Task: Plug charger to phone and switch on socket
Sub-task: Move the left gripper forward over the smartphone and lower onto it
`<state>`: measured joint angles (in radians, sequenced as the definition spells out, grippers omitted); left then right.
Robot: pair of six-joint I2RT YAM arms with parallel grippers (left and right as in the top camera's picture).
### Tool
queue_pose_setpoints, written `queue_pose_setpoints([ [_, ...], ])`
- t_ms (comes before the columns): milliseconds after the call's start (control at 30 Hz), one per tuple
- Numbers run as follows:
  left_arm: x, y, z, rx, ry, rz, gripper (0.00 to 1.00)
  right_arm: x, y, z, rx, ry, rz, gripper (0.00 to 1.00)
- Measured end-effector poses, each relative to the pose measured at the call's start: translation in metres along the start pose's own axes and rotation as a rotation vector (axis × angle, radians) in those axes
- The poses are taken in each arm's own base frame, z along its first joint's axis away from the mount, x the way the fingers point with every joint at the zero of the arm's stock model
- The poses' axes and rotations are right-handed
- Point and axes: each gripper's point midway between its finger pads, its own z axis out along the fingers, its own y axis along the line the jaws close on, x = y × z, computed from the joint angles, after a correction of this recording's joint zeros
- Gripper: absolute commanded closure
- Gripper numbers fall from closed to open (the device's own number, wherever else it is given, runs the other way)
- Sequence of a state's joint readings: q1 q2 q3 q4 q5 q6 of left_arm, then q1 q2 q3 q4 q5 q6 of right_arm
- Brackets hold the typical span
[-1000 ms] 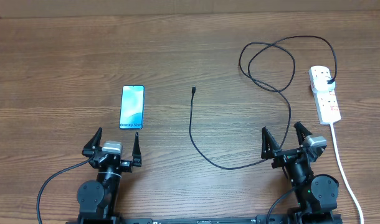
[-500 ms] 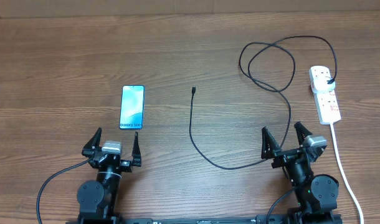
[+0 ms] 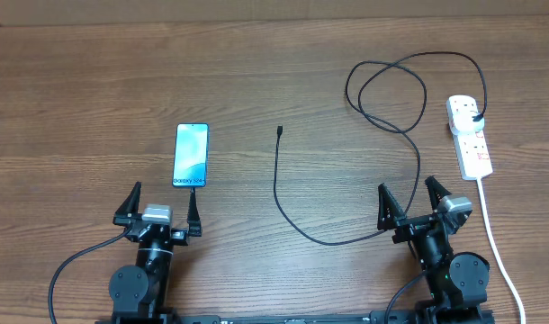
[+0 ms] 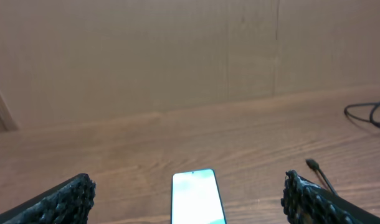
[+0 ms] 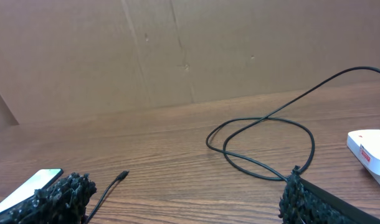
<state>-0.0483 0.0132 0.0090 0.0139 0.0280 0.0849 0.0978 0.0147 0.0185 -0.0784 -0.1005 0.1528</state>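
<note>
Overhead, both arms sit at the near edge of the wooden table (image 3: 94,90). The left gripper (image 3: 165,191) has its fingers spread wide with nothing between them, and the right gripper (image 3: 405,185) is likewise apart and empty. The phone (image 3: 191,156) lies flat just ahead of the left gripper, screen lit. The charger (image 3: 275,175) runs across the middle of the table, and its connector tip (image 3: 280,131) lies on bare wood, well apart from the phone. Its cable loops away to the right, where the white plug (image 3: 475,117) appears to be seated in the far outlet of the socket (image 3: 477,157).

By my reading, only the mains end is in place. The connector has not been picked up or joined to the phone, and the switch has not yet been pressed.

The red-marked switches (image 3: 473,142) are too small to show whether they are on or off. The phone's charging port cannot be made out. In the left wrist view the phone is cut off at the bottom edge. In the right wrist view the socket is cropped at the right edge and the plug is out of frame.
</note>
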Motion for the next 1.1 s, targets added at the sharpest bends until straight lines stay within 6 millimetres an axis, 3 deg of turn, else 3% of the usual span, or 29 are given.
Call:
queue_pose_setpoints([
  [700, -0.013, 0.002, -0.001, -0.005, -0.04, -0.052, 0.0, 0.0, 0.0, 0.0, 0.0, 0.001, 0.0, 0.0],
  [933, -0.033, 0.004, 0.007, -0.003, 0.005, -0.053, 0.01, 0.0, 0.0, 0.0, 0.0, 0.0, 0.0, 0.0],
  [1100, -0.059, 0.003, 0.025, 0.018, 0.066, -0.045, 0.0, 0.0, 0.0, 0.0, 0.0, 0.001, 0.0, 0.0],
])
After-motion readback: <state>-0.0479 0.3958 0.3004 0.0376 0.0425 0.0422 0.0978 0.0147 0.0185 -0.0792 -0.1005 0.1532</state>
